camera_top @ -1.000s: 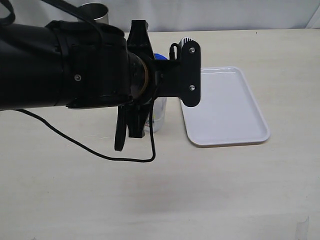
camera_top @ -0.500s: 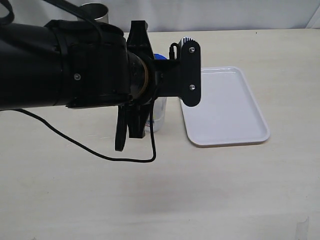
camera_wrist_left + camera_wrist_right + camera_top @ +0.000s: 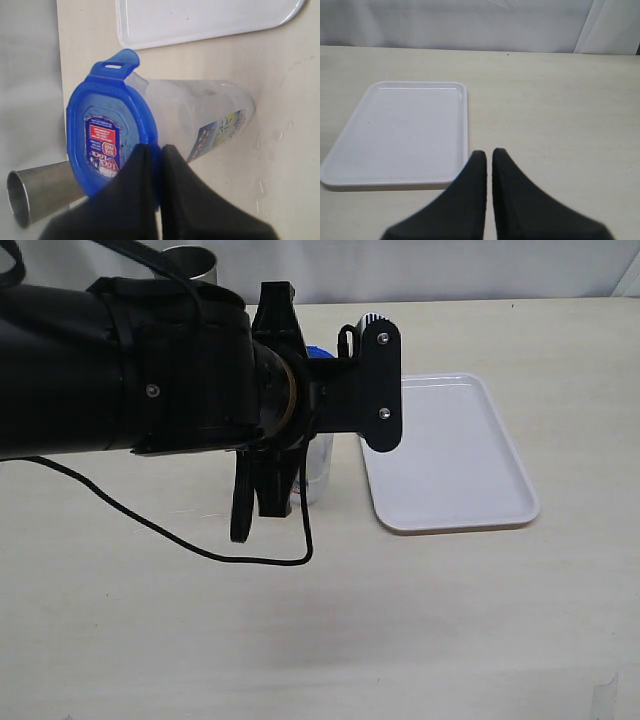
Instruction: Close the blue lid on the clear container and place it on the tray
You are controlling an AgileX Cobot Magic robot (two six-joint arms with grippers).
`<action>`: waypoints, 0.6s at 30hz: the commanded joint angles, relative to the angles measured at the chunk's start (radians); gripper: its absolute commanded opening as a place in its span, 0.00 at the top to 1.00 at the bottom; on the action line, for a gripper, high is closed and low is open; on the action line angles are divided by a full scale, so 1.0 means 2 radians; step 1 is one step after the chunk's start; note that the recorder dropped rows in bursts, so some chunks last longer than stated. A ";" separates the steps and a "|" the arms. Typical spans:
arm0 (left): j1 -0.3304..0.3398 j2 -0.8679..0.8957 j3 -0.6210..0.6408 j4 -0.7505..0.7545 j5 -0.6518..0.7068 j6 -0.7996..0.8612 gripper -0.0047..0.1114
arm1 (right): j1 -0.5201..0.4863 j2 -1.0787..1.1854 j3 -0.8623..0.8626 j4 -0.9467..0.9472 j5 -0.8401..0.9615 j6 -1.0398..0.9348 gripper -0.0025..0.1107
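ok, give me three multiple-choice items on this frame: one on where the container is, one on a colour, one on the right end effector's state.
1. The container is:
A) on the table beside the tray
B) standing on the tray
C) tipped over on the tray

2. The lid is:
A) red
B) green
C) blue

3. The right end effector is:
A) wide open
B) shut, holding nothing
C) shut on the tray's rim

Answers:
1 A: the container stands on bare table, apart from the tray's edge.
2 C: the left wrist view shows a blue lid on the container's mouth.
3 B: its jaws sit together above the table with nothing between them.
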 commanded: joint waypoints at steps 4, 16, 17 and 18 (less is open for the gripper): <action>-0.001 -0.003 0.001 -0.003 -0.004 0.000 0.96 | 0.000 -0.002 0.001 0.001 -0.007 0.000 0.94; -0.001 -0.003 0.001 -0.001 0.000 0.000 0.67 | 0.000 -0.002 0.001 0.001 -0.007 0.000 0.94; -0.001 -0.003 0.001 -0.001 0.002 0.000 0.66 | 0.000 -0.002 0.001 0.001 -0.007 0.000 0.94; -0.001 -0.003 0.001 -0.001 0.005 0.000 0.65 | 0.000 -0.002 0.001 0.001 -0.007 0.000 0.94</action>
